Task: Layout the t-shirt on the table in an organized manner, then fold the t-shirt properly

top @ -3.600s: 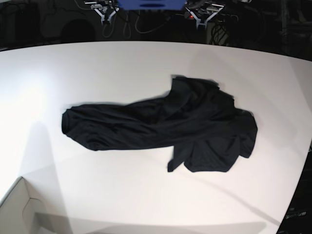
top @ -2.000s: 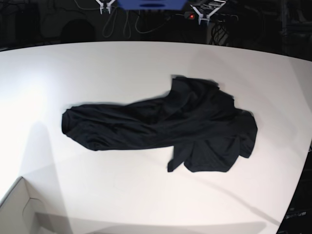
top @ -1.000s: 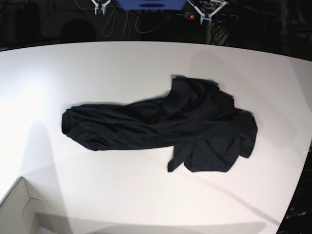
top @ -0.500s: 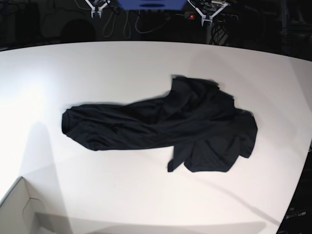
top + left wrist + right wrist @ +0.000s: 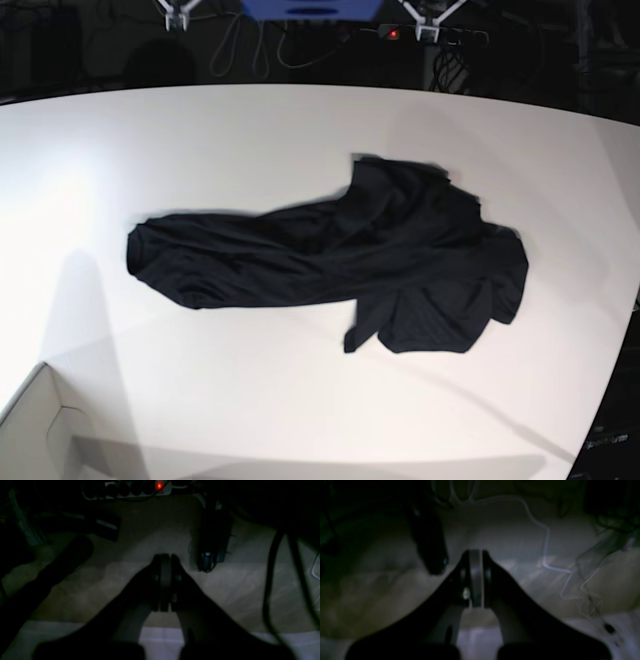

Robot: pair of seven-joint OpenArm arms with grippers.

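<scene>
From my left wrist camera I see the left gripper [image 5: 163, 580] with its jaws pressed flat together and nothing between them; it hangs over a dim floor [image 5: 140, 547] beyond the table, with a power strip [image 5: 130, 487] showing a red light at the top and a dark cable [image 5: 270, 562] running down the right side, so I read this arm as moving but still clear of the work, not engaged with anything. My right wrist camera tells the same story: the right gripper [image 5: 475, 577] is fully closed and empty, pointing at shadowy floor crossed by a pale thin cable [image 5: 545, 542], and a strip of the white table [image 5: 480, 637] edge shows just under the fingers. In the base view the t-shirt [image 5: 330, 260] lies on the table [image 5: 250, 130] right of centre, bunched into a long twisted shape, with one narrow end stretched toward the view's left and the bulkier, folded-over part heaped toward its right. Both grippers are at the far top edge, well apart from the cloth. A pale cardboard box [image 5: 40, 430] corner pokes in at the lower left. I judge the layout step has not begun: the shirt needs spreading flat, and I would have to open the jaws before reaching for its edges.
</scene>
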